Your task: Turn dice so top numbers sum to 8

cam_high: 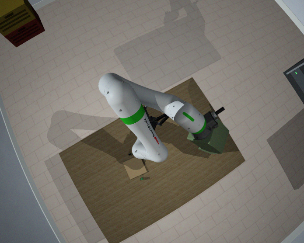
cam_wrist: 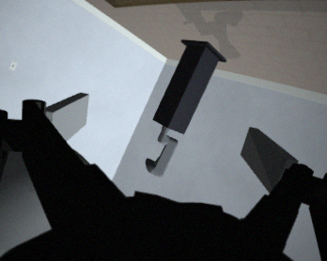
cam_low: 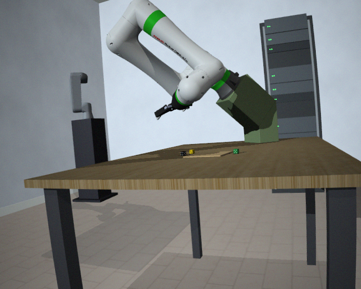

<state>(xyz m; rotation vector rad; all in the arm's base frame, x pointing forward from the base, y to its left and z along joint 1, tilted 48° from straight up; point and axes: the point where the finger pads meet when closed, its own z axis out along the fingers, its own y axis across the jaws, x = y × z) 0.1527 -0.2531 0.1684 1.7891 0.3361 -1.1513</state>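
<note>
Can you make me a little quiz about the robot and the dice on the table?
1. True or false: the gripper is holding a die.
2. Which die sits nearest the arm's green base? A) black die B) yellow die C) green die
3. Fill in: the dice lie around a flat tan ____ on the table.

Key: 1 false, it is open, high above the table. 2 C. 3 mat.
</note>
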